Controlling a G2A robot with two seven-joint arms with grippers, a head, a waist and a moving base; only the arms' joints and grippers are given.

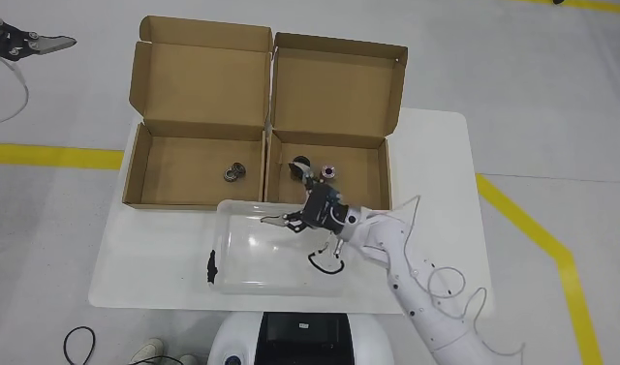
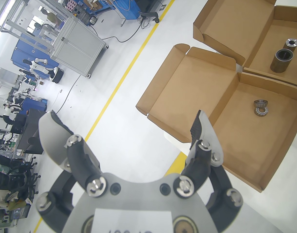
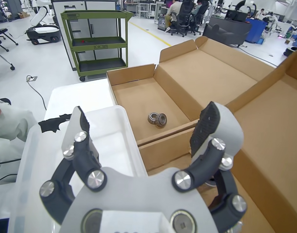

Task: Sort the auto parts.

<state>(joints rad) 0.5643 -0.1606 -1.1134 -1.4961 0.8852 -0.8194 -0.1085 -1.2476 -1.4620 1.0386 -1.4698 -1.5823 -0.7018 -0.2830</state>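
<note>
Hovering my right pincer [image 3: 146, 115] open and empty over the clear tray [image 3: 131, 137], I risk clipping the wall of the adjoining cardboard box [image 3: 163, 152] on descent; left pincer [image 2: 126, 122] likewise open.

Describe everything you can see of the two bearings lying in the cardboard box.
The bearings are two small rings of dull grey metal with open centres and ribbed, roller-like sides. They sit pressed together and touching, apparently leaning on one another rather than lying flat. They rest on the bare floor of the open cardboard box on the left in the top view, toward its right wall. Apart from each other, only the box floor touches them.
</note>
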